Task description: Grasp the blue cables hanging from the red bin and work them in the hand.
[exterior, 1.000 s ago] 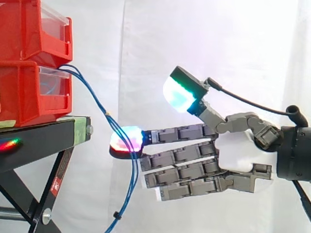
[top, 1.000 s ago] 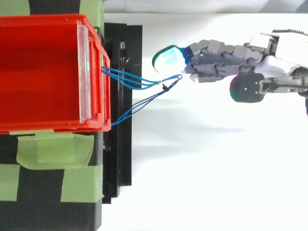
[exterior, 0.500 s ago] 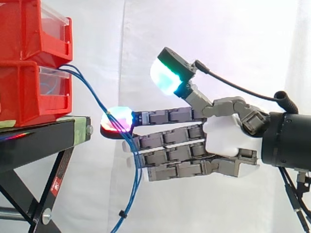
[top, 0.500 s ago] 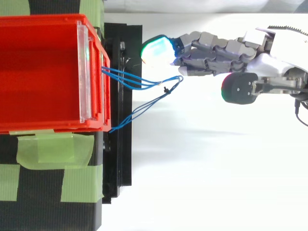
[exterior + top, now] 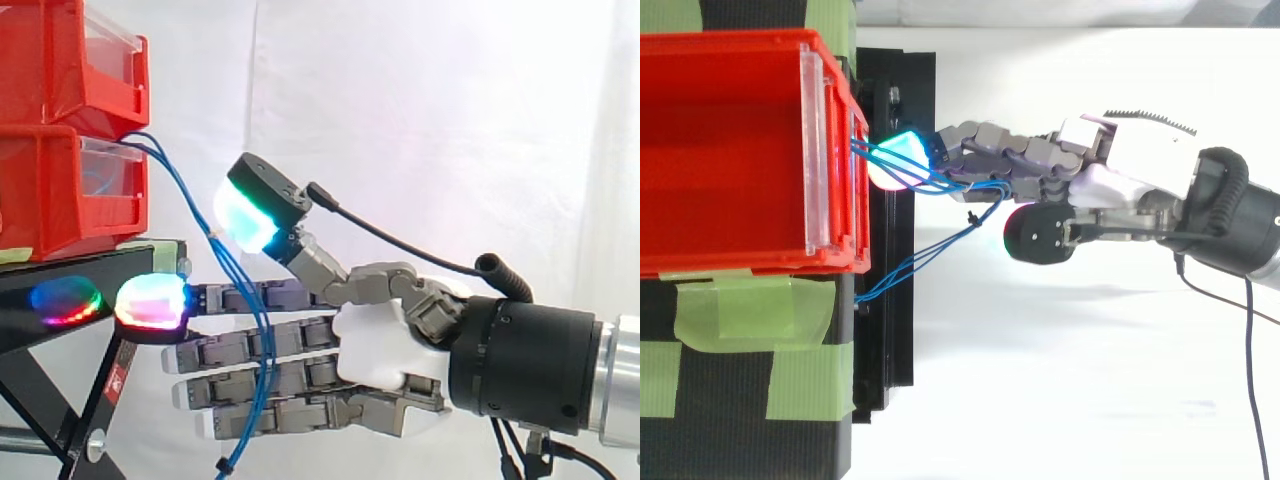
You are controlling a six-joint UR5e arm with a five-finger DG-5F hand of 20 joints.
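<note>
Blue cables (image 5: 212,236) cross straight, open fingers (image 5: 310,342) of hand (image 5: 380,345); source inside red bin (image 5: 60,190) hidden.

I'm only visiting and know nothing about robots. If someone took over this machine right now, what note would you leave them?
Hand: open, fingers straight and reaching toward the black stand, thumb raised.
Blue cables: hang from the lower red bin and cross the fingers, between them and the thumb.
Done: hand brought in among the cables.
Left: close on them, then work them in the hand.
</note>
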